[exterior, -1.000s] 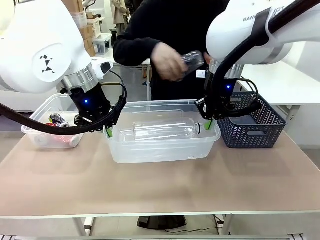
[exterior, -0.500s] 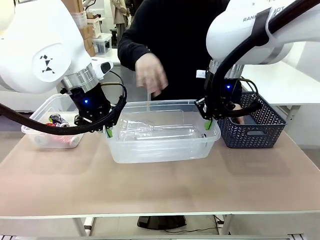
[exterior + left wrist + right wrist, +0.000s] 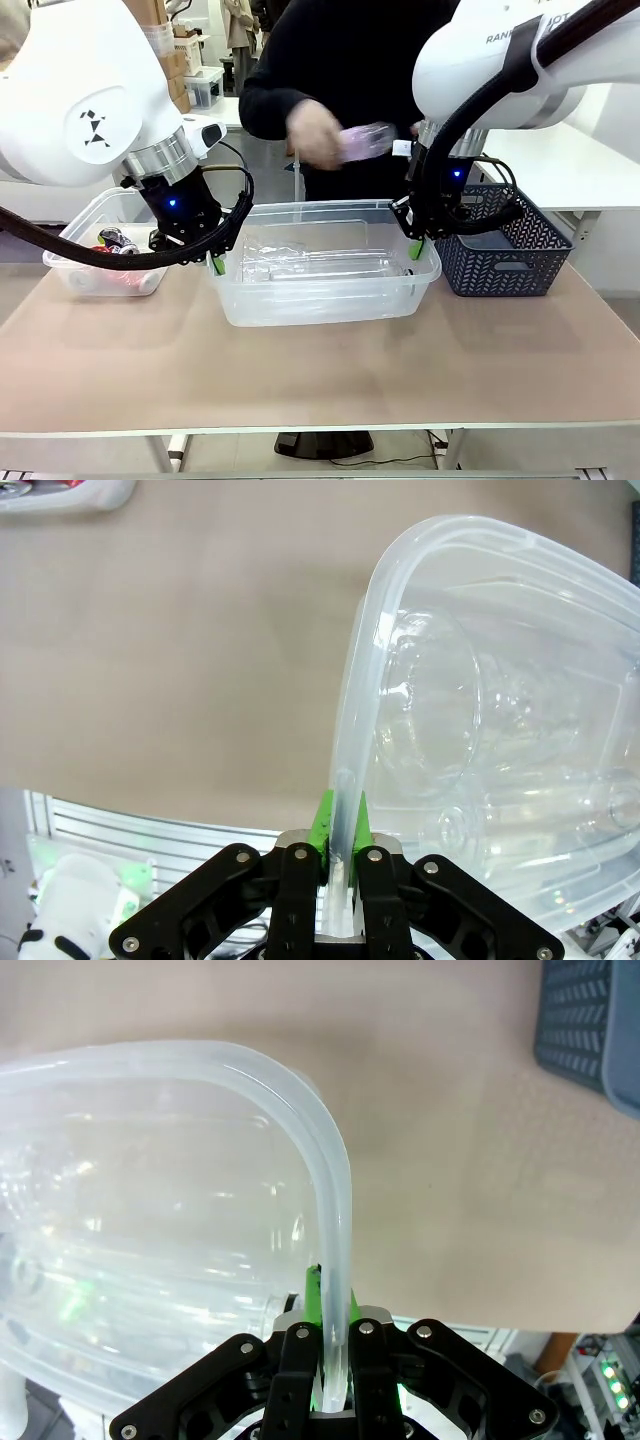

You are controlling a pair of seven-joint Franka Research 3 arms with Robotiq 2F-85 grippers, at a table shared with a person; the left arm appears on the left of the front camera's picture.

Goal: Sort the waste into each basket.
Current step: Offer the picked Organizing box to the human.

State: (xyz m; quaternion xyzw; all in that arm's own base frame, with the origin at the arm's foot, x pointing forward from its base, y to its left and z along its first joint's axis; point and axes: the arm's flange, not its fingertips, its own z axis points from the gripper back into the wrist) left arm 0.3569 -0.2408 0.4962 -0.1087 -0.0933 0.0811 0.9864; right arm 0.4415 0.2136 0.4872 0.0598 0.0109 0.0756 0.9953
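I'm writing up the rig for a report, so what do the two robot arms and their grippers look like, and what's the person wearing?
Both arms are glossy white with rounded housings; the left arm bears a black geometric logo, and the right arm dark lettering. Black cables loop beside each wrist, where small blue lights glow. The left gripper and right gripper are black with green pads. The person wears a black long-sleeved top.

Clear bottles (image 3: 320, 265) lying in centre tub (image 3: 330, 305), red cans (image 3: 120, 245) — left tub (image 3: 75, 225)

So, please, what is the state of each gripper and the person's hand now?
Left gripper: shut on the clear tub rim.
Right gripper: shut on the opposite rim.
Person's hand: holding a clear bottle.
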